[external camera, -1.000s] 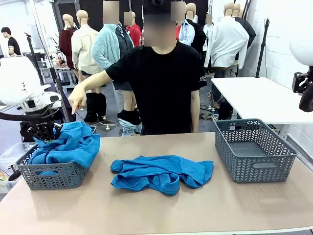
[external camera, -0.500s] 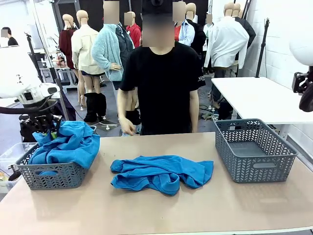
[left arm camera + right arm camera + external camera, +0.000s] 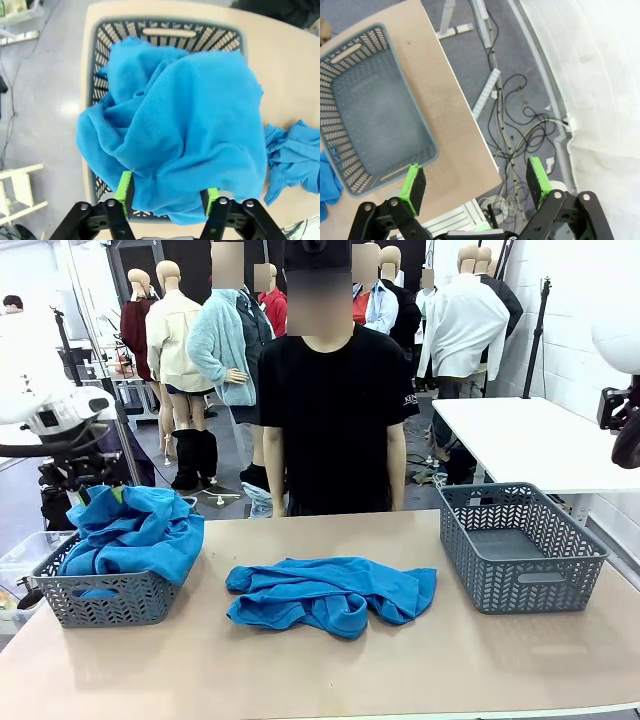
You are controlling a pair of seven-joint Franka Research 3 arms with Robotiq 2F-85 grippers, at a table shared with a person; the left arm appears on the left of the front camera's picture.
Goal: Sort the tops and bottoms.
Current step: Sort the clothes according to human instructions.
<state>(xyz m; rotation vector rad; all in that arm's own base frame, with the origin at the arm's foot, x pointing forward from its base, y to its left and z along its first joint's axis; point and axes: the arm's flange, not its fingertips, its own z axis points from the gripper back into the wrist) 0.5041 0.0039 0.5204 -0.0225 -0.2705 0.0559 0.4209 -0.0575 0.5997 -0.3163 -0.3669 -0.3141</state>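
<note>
I saw the table [image 3: 330,670] carrying two grey baskets: the left basket [image 3: 100,598] held one heaped blue top [image 3: 185,125], beneath my left gripper [image 3: 167,196], jaws parted and empty; a second blue top [image 3: 330,595] lay mid-table; my right gripper [image 3: 476,184] stood wide, empty, beyond the right basket [image 3: 370,115]

Tan table [image 3: 300,670], two grey baskets [image 3: 100,595] [image 3: 520,545], blue shirt [image 3: 330,595] lying between them

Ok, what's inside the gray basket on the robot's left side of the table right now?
A bright blue shirt is heaped in the left basket, spilling over its rim. Whatever lies beneath it, including the basket floor, is covered. The left gripper's fingers stand apart just above the cloth.
</note>
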